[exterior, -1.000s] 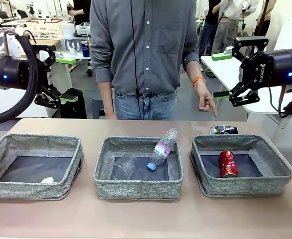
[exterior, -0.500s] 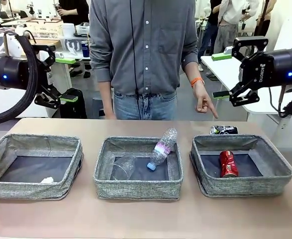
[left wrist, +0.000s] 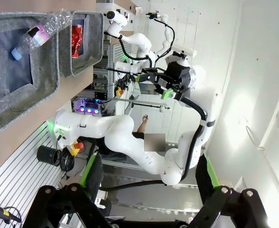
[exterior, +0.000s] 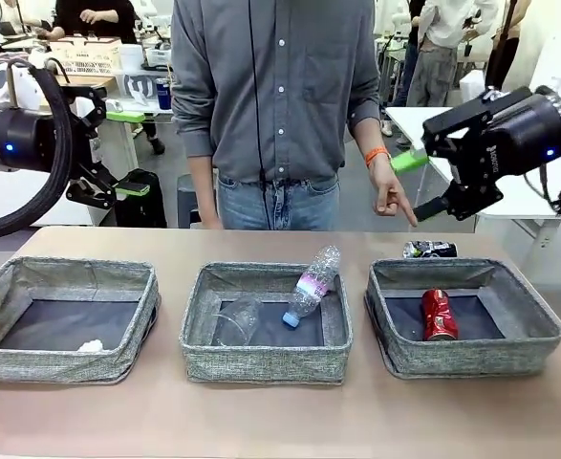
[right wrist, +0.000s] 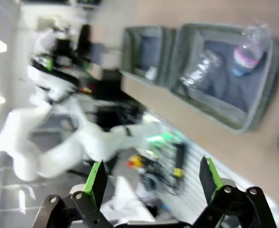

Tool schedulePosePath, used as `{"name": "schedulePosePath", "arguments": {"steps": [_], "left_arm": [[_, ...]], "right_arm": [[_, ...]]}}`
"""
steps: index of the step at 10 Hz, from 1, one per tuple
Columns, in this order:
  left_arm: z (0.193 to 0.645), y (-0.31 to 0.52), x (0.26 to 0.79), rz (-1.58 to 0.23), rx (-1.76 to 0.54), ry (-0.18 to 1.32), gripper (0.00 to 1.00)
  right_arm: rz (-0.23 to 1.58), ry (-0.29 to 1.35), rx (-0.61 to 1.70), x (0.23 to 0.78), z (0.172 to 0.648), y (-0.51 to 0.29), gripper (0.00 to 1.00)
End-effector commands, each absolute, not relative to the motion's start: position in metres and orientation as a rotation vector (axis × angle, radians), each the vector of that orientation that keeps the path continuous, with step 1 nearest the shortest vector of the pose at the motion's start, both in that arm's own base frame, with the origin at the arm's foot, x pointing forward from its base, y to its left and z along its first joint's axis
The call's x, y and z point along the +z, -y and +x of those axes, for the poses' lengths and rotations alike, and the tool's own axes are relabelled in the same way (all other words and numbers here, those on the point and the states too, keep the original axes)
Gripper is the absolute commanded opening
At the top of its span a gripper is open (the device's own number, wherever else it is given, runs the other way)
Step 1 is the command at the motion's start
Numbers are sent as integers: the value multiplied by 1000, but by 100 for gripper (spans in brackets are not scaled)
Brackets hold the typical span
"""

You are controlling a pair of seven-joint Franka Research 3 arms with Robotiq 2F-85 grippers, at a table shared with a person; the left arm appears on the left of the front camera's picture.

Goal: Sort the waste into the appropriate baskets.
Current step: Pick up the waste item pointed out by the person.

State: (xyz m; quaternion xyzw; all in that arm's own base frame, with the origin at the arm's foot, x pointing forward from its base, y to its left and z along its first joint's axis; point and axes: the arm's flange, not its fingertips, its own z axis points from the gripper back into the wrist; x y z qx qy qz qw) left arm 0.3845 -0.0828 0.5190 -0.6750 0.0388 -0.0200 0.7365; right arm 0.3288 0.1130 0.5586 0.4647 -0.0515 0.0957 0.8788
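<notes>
Three grey woven baskets stand in a row. The left basket (exterior: 65,320) holds a small white paper ball (exterior: 91,345). In the middle basket (exterior: 266,359) lie a clear cup (exterior: 237,320) and a bottle (exterior: 311,285) leaning on the far rim. A red can (exterior: 439,315) lies in the right basket (exterior: 471,356). Behind that basket a dark can (exterior: 430,250) lies on the table, and a person's hand (exterior: 393,194) points down at it. My left gripper (exterior: 130,153) hangs open, high at the left. High above the dark can, my right gripper (exterior: 419,185) is open and holds nothing.
The person stands at the far edge behind the middle basket. Bare tan tabletop (exterior: 280,416) runs in front of the baskets. The blurred right wrist view takes in the middle basket (right wrist: 234,116) with bottle (right wrist: 247,58) and cup (right wrist: 201,71). The left wrist view catches the bottle (left wrist: 39,31) and red can (left wrist: 76,40).
My right gripper has turned and moved lower, nearer the person's pointing hand. The left arm, the baskets and the waste have not moved.
</notes>
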Motion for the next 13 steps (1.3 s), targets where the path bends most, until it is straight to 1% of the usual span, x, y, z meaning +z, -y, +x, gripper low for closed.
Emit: {"name": "schedulePosePath", "arguments": {"steps": [1, 2, 3, 4, 5, 6, 7, 8, 10, 11, 12, 13], "left_arm": [[383, 84, 522, -1502, -42, -88, 100], [383, 84, 522, -1502, -42, -88, 100], [383, 84, 522, -1502, -42, -88, 100], [383, 84, 522, -1502, -42, -88, 100], [383, 84, 522, -1502, -42, -88, 100], [383, 84, 522, -1502, -42, -88, 100], [383, 84, 522, -1502, -42, -88, 100], [383, 84, 522, -1502, -42, -88, 100], [383, 84, 522, -1502, -42, -88, 100], [383, 84, 522, -1502, -42, -88, 100], [383, 84, 522, -1502, -42, -88, 100], [383, 84, 522, -1502, -42, -88, 100]], "right_arm": [[371, 682, 722, 583, 340, -107, 100], [434, 735, 842, 594, 338, -102, 100], [411, 763, 814, 599, 336, -97, 100], [322, 749, 683, 606, 330, -94, 100], [614, 288, 570, 606, 331, -105, 100], [614, 288, 570, 606, 331, -105, 100], [520, 393, 643, 618, 331, -98, 100], [452, 354, 831, 610, 337, -94, 100], [363, 310, 1021, 577, 377, -85, 100], [339, 253, 1123, 559, 394, -76, 100], [291, 194, 1213, 542, 407, -66, 100], [267, 162, 1250, 531, 414, -59, 100]]}}
